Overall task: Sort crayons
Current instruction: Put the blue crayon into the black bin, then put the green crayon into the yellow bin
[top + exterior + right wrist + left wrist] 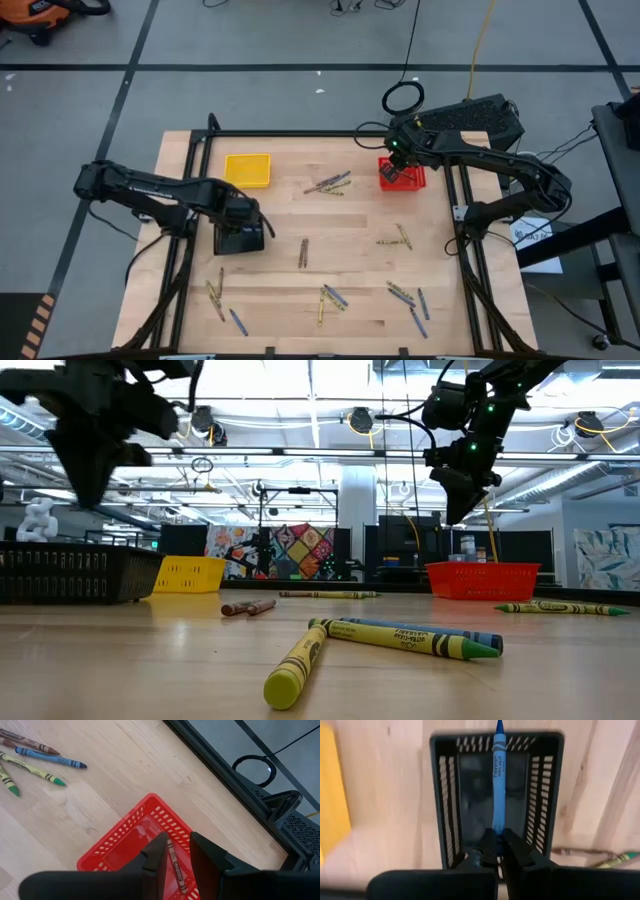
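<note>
Print on the blue crayon (498,780) is readable; left gripper (500,842) pinches it above the black basket (445,810); right gripper (177,852) stands part-open over the red basket (112,847).

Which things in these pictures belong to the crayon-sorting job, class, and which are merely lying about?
Belonging to the job:
- loose crayons on the table
- blue crayon held by the left gripper over the black basket
- brown crayon below the right gripper fingers, in the red basket
- yellow basket

Lying about:
- black cable loop on the floor
</note>
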